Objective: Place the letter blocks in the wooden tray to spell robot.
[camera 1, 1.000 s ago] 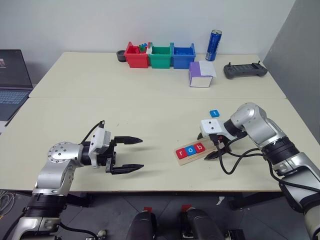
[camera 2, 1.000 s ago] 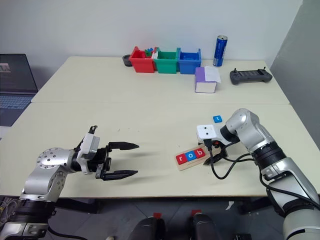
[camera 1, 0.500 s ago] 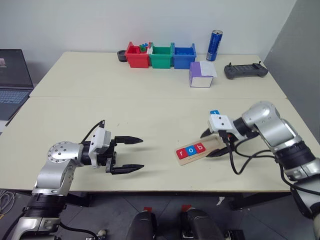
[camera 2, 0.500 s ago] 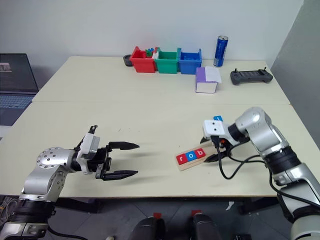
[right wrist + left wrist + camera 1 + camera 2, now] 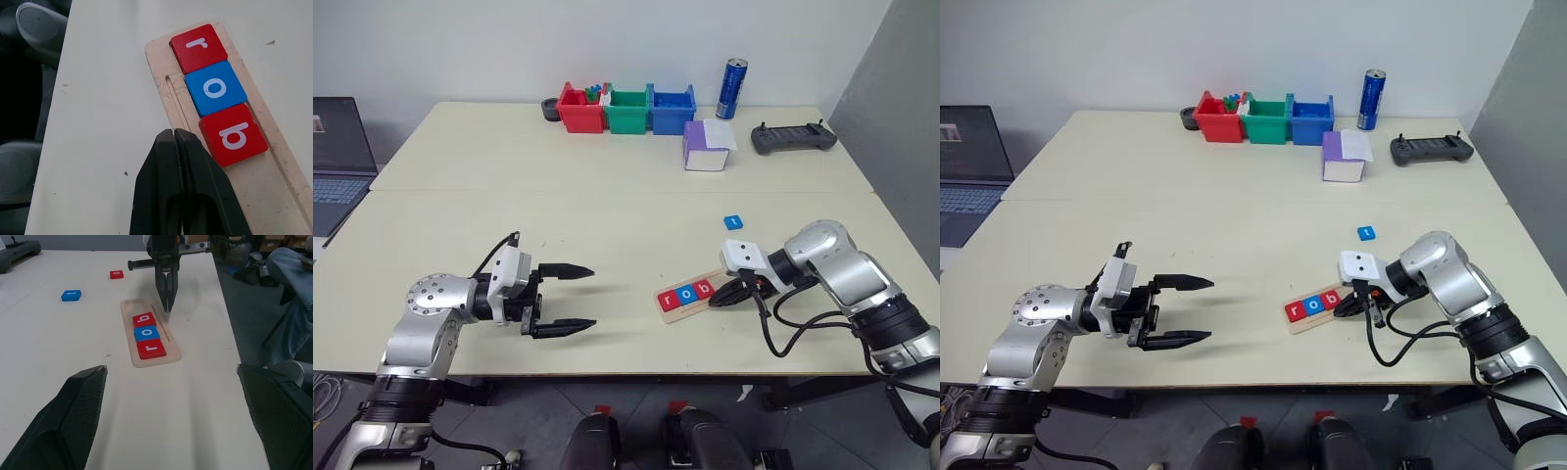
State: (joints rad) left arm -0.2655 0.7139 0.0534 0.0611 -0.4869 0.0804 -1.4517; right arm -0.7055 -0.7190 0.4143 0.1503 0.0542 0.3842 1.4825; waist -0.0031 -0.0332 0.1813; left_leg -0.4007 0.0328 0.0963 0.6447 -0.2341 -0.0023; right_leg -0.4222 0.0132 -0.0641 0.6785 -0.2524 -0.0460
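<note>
The wooden tray (image 5: 698, 291) lies near the front edge of the table (image 5: 607, 215), slanted, with three letter blocks seated in it: a red "r" (image 5: 198, 48), a blue "o" (image 5: 216, 87) and a red "b" (image 5: 233, 134), touching one another in a row from the tray's near-left end. The rest of the tray beyond the "b" is bare wood. A blue "t" block (image 5: 733, 222) sits loose on the table at about 1 o'clock from the tray, apart from it. In the left wrist view a further red block (image 5: 116, 274) lies on the table beyond the tray.

The right gripper (image 5: 717, 300) is at the tray's 3 o'clock end, its tip down at the tray's front edge beside the "b". Its two black fingers (image 5: 171, 196) are pressed together with nothing between them. A second ago they stood wide apart around that end of the tray; half a second ago they were partly closed. Over that second the right arm also drew back toward the table's front edge, and the "t" block, briefly partly hidden behind the wrist, is in plain sight again.

The left gripper (image 5: 566, 300) hovers over bare table at about 9 o'clock from the tray, well apart from it, fingers spread wide and empty, unchanged. The tray and its three blocks have not shifted.
</note>
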